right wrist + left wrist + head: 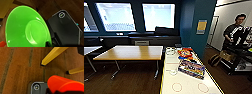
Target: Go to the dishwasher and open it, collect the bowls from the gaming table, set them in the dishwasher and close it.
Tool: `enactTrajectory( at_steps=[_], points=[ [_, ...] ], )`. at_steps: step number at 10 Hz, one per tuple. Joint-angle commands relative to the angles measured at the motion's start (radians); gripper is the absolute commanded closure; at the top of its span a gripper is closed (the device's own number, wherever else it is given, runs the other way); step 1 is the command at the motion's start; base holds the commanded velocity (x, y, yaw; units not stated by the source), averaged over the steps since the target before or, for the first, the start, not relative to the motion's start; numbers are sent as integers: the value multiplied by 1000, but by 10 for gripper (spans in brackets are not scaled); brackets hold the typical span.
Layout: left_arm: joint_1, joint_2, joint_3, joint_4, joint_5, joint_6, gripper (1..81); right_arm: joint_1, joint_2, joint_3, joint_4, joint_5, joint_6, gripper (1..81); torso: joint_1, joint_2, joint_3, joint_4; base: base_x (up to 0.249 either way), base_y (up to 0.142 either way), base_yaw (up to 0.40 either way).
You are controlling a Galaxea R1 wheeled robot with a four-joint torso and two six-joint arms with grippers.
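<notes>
The gaming table (189, 85), white-topped with a yellow edge strip, stretches away right in front of me. A clear bowl (170, 51) stands near its far end. The right wrist view has a bright green bowl (25, 28) hanging tilted above the brown floor, held at its rim by my right gripper (48, 44). An orange-red bowl (65, 84) hangs over the floor in the left wrist view, gripped by my left gripper (48, 90). The dishwasher is out of view.
A colourful box (191, 68) and a red-orange packet (185, 53) lie on the gaming table. A wooden-topped table (131, 53) stands to its left. At the right a person (234, 30) stands behind a dark cart (241, 57). Yellow bars (53, 54) slant above the floor.
</notes>
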Motion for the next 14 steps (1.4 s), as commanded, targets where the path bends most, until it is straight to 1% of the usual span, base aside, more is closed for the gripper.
enactTrajectory(
  at_steps=[1,2,3,4,6,7,9,10,11,14],
  points=[
    [5,157,-261,22,9,8,811,21,84,-145,-49,-92,-3,811,0,0,0,0,0,0,0],
    [16,191,-321,26,9,8,811,16,108,-180,-55,-103,-4,811,0,0,0,0,0,0,0],
    [31,211,-347,48,9,8,811,9,133,-216,-65,-103,-4,811,0,0,0,0,0,0,0],
    [45,217,-352,60,6,8,811,0,159,-255,-82,-103,-4,811,0,0,0,0,0,0,0],
    [62,226,-349,63,3,10,811,-8,222,-349,-102,-103,-4,811,0,0,0,0,0,0,0],
    [73,231,-347,83,1,10,811,-16,253,-392,-113,-103,-4,811,0,0,0,0,0,0,0],
    [89,246,-346,94,-6,8,811,-42,325,-492,-139,-103,-4,811,-1,-1,1,0,0,0,0],
    [96,254,-346,106,-5,8,811,-54,354,-535,-160,-100,-4,811,-1,-1,1,0,0,0,0],
    [100,260,-346,121,-5,8,811,-62,369,-561,-170,-97,-4,811,-1,-1,1,0,0,0,0],
    [112,277,-346,141,-5,8,811,-76,406,-609,-196,-89,-4,811,-1,-1,1,0,0,0,0]
  ],
)
